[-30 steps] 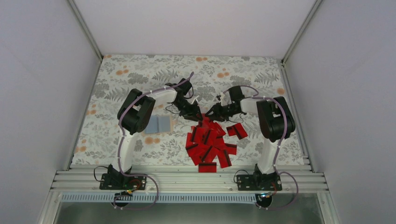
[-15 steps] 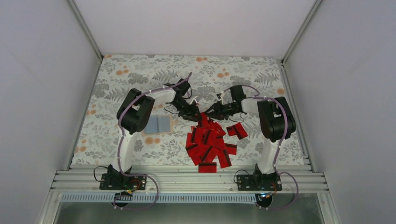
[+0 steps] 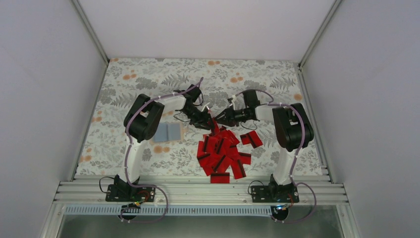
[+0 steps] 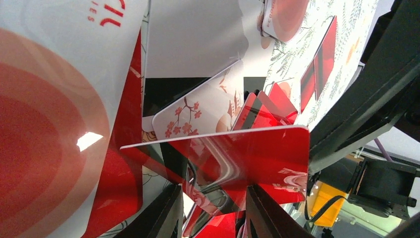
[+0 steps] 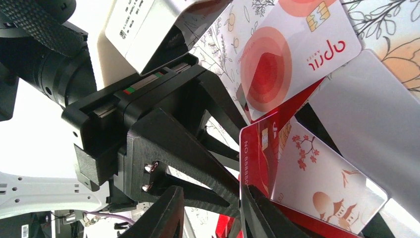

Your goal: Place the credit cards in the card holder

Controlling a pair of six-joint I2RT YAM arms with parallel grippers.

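There is one card holder (image 3: 168, 132). It lies flat and open on the flowered cloth (image 3: 277, 79) of the surface, just beside the elbow of the left arm and to the left of the cards. In the top view it looks pale grey-blue, with two panels.

The credit cards (image 3: 222, 151) are many. Most are red and lie in one heap, overlapping each other. They are more than a dozen, but I cannot give the exact number. Two more red cards (image 3: 251, 139) lie on the cloth a little to the right of the heap, touching each other.

The left gripper (image 3: 206, 120) and the right gripper (image 3: 221, 118) meet almost tip to tip at the far end of the heap.

Both wrist views show the same fan of four cards, very close to the cameras:
- one white card with red rings (image 5: 292, 54)
- one plain grey card (image 5: 366, 114)
- one pale card with a blossom branch (image 5: 317, 183)
- one red card (image 4: 218, 158)

In the left wrist view the two left fingers (image 4: 166, 213) stand a narrow way apart. The red card lies behind their tips, but I cannot tell if they pinch it.

In the right wrist view the two right fingers (image 5: 166, 213) are also narrowly apart. The edge of the red card stands against the inner side of one finger. Whether the card is gripped there, I cannot tell.
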